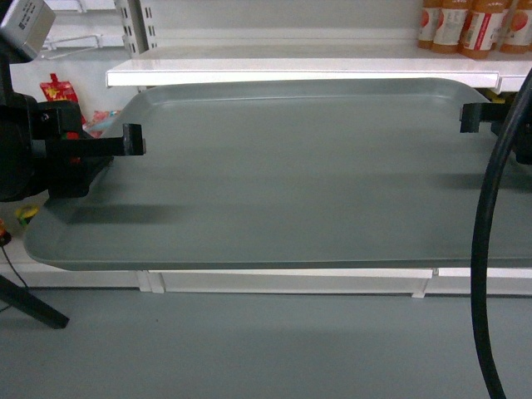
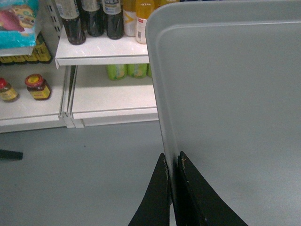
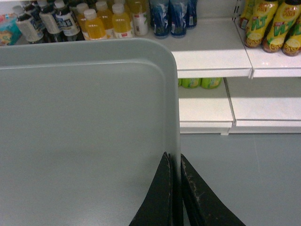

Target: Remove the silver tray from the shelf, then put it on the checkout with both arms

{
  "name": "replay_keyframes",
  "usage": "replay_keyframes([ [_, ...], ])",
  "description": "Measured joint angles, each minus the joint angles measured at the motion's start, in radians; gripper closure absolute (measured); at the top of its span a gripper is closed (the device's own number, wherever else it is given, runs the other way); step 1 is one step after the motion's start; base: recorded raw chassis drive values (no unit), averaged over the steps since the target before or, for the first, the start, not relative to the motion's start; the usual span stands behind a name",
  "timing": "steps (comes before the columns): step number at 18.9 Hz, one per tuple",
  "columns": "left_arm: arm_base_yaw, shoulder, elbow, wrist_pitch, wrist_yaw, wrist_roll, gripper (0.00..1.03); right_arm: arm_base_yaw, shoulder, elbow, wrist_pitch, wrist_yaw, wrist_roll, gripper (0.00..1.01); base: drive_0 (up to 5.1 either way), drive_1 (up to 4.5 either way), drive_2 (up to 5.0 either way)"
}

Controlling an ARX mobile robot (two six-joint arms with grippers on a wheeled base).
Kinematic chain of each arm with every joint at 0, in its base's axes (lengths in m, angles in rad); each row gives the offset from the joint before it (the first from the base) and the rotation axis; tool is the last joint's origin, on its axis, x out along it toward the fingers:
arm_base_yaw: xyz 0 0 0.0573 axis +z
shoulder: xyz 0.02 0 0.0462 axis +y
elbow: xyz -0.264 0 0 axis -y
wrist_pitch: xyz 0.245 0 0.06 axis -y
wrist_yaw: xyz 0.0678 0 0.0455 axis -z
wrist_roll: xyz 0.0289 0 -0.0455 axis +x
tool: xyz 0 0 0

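Note:
The silver tray [image 1: 283, 174] hangs level in the air in front of the shelf [image 1: 299, 76], its far edge close under the shelf's white front lip. My left gripper [image 1: 133, 141] is shut on the tray's left rim. In the left wrist view the rim of the tray [image 2: 235, 117] runs straight between the left gripper [image 2: 172, 160] fingers. My right gripper [image 1: 472, 116] is shut on the right rim. The right wrist view shows the right gripper [image 3: 175, 157] pinching the tray's [image 3: 84, 132] edge below its rounded corner. The checkout is out of view.
Orange bottles [image 1: 470, 25] stand on the shelf at the top right, a red packet [image 1: 56, 87] at the left. A thick black cable [image 1: 486, 249] hangs down the right side. A lower shelf board [image 1: 291, 281] and grey floor [image 1: 249, 349] lie below the tray. A black leg [image 1: 33, 303] slants at the lower left.

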Motion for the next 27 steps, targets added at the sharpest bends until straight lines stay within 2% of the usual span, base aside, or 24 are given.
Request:
replay_keyframes([
  [27,-0.001,-0.001,-0.001,-0.001,0.002,0.0,1.0,-0.001,0.0,-0.002,-0.003,-0.003,0.0,0.98,0.1,-3.93,4.1],
])
